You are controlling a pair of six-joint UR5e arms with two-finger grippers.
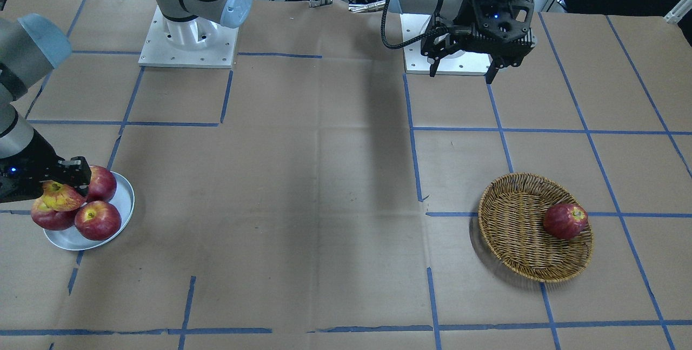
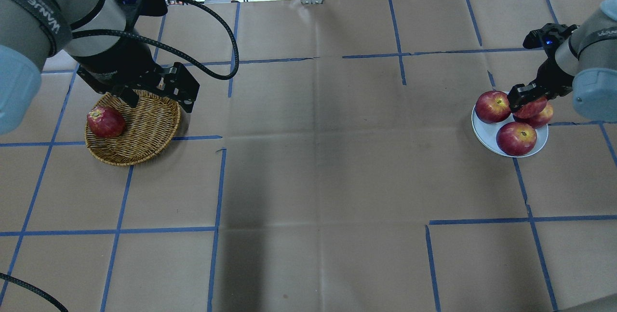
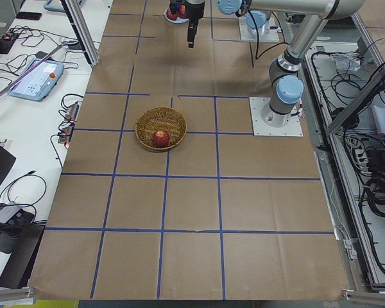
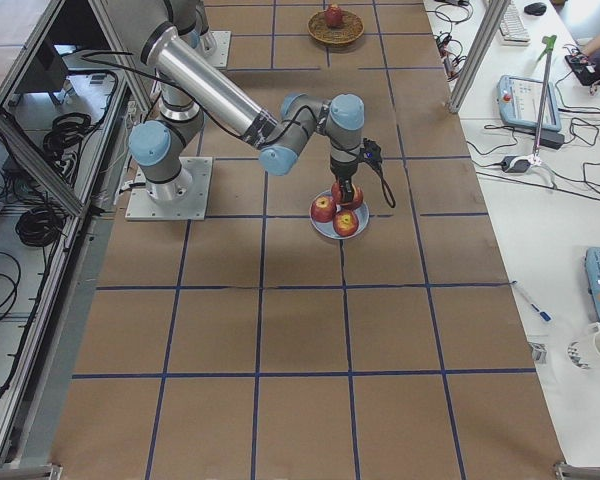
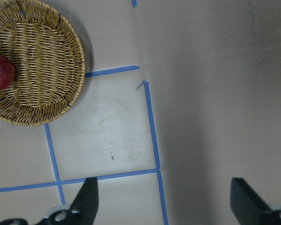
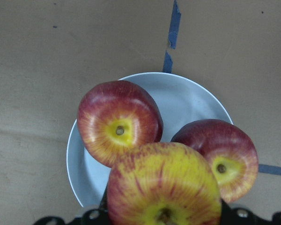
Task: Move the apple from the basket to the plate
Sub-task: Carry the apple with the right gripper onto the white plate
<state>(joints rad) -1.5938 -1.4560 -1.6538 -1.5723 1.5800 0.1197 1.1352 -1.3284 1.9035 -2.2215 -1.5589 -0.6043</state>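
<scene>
The paler yellow apple with red streaks (image 1: 58, 196) is between the fingers of my right gripper (image 1: 64, 187), just above the silver-grey plate (image 1: 120, 206). In the right wrist view this apple (image 6: 164, 187) fills the bottom, over the plate (image 6: 187, 96). It also shows in the overhead view (image 2: 532, 108), over the plate (image 2: 486, 131). The wicker basket (image 2: 144, 128) sits far off on my left. My left gripper (image 2: 152, 97) hangs open and empty well off to the side of the basket. The left wrist view shows the basket (image 5: 42, 56) at top left.
Three dark red apples (image 2: 516, 138) (image 2: 491, 106) (image 2: 543, 116) crowd the plate under the held apple. One dark red apple (image 2: 105, 122) lies in the basket. Brown paper with blue tape lines covers the table.
</scene>
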